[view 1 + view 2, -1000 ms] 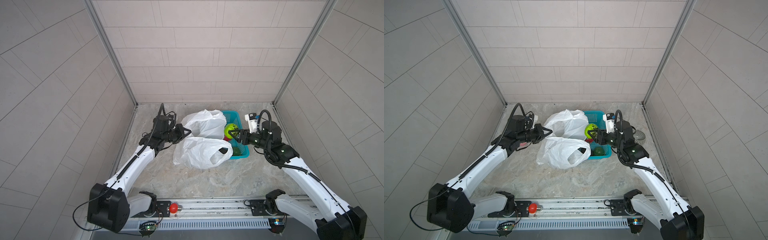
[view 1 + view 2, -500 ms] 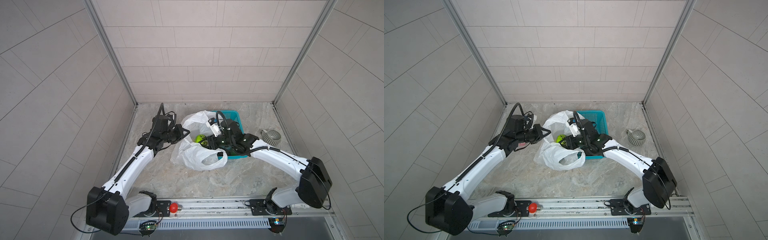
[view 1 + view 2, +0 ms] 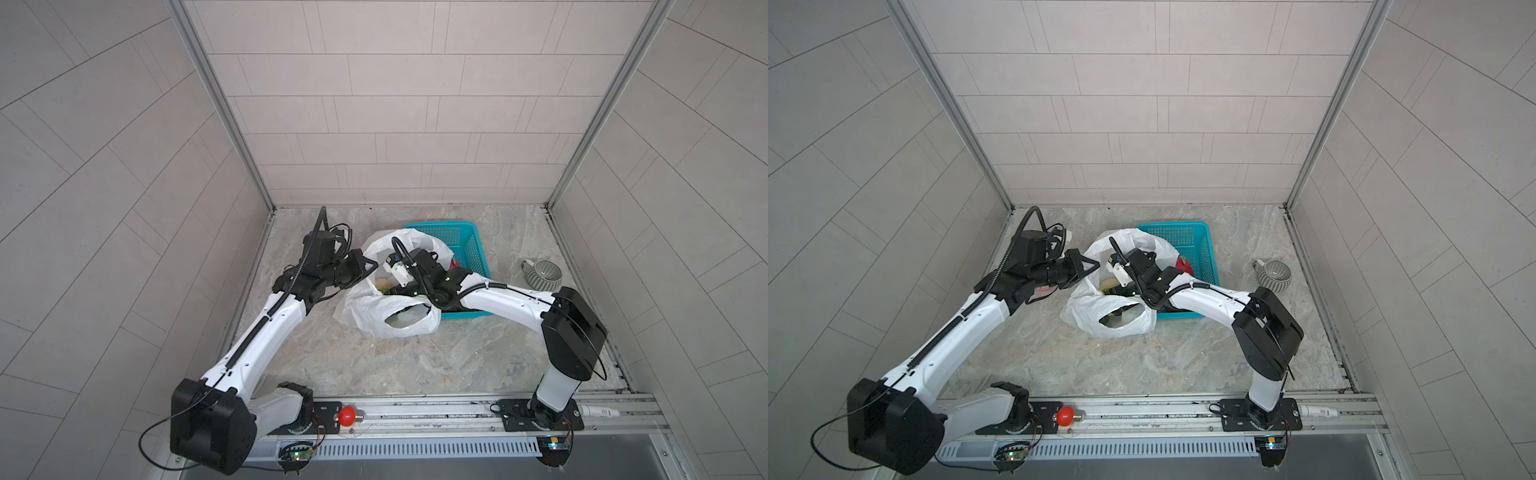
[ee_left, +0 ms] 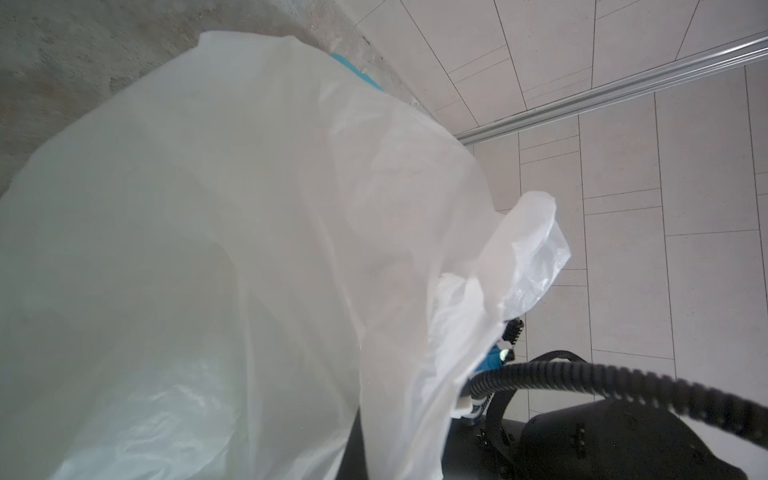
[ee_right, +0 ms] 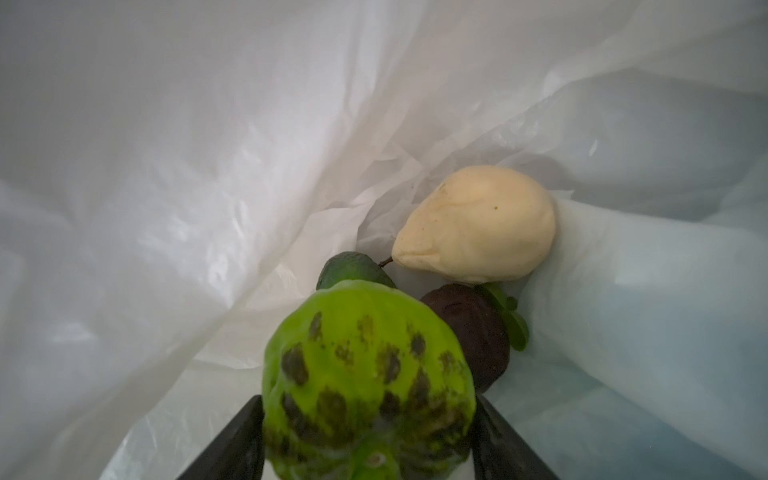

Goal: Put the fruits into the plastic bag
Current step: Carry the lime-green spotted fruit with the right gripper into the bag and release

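Observation:
The white plastic bag [image 3: 374,309] [image 3: 1096,307] lies left of the teal basket [image 3: 469,241], its mouth held up. My left gripper [image 3: 365,266] is shut on the bag's rim; in the left wrist view the bag [image 4: 208,249] hides the fingers. My right gripper [image 5: 370,436] reaches inside the bag, one finger against each side of a bright green dark-spotted fruit [image 5: 365,365]. Below it in the bag lie a pale cream fruit [image 5: 478,224] [image 3: 382,283], a dark green one [image 5: 353,270] and a dark brown one [image 5: 469,328]. The red-pink dragon fruit [image 3: 1183,264] sits in the basket.
A grey striped cup [image 3: 542,272] [image 3: 1273,274] stands right of the basket near the right wall. A red bulb [image 3: 348,415] and a white tube [image 3: 598,412] lie on the front rail. Tiled walls close in left, back and right.
My right arm has swung left from above the basket into the bag's mouth, carrying the bright green fruit. The left gripper has kept hold of the bag's rim.

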Robot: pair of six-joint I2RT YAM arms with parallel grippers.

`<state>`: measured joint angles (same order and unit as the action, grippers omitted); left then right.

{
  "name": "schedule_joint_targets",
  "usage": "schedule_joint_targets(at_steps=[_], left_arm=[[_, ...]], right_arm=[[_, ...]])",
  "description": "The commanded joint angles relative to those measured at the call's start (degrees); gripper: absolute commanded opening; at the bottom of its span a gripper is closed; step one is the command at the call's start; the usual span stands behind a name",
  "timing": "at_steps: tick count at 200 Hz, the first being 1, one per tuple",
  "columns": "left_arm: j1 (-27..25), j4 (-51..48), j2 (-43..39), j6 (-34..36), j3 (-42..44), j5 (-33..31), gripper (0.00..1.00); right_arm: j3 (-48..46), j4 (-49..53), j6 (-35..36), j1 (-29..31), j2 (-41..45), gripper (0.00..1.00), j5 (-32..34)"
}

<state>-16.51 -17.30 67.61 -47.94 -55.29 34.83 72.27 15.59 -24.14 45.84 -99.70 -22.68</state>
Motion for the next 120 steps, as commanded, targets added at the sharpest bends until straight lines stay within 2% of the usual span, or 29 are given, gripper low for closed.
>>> schedule_joint_targets(at_steps=[1,12,15,20,70,120], left_arm=[[-0.06,-0.02,-0.69,0.74,-0.24,-0.61,0.0],[-0.03,-0.01,-0.7,0.55,-0.05,-0.98,0.0],[-0.01,-0.01,-0.69,0.5,0.0,-1.07,0.0],[-0.08,-0.02,-0.64,0.49,0.03,-1.21,0.0],[-0.02,1.13,-0.4,-0.66,1.01,-1.73,0.0],[-0.02,0.69,-0.99,-0.58,1.23,-2.81,0.0]], right_arm=[[0.09,2.32,1.29,-0.59,3.39,0.76,4.53],[-0.82,2.32,1.2,-1.28,4.8,0.8,5.09],[-1.04,2.26,1.18,-1.55,5.17,0.95,5.2],[-1.39,2.3,1.13,-1.84,5.79,0.99,5.35],[-4.27,2.01,1.2,-5.25,11.57,0.97,3.97],[-10.04,0.23,1.7,-10.64,21.82,0.93,2.97]])
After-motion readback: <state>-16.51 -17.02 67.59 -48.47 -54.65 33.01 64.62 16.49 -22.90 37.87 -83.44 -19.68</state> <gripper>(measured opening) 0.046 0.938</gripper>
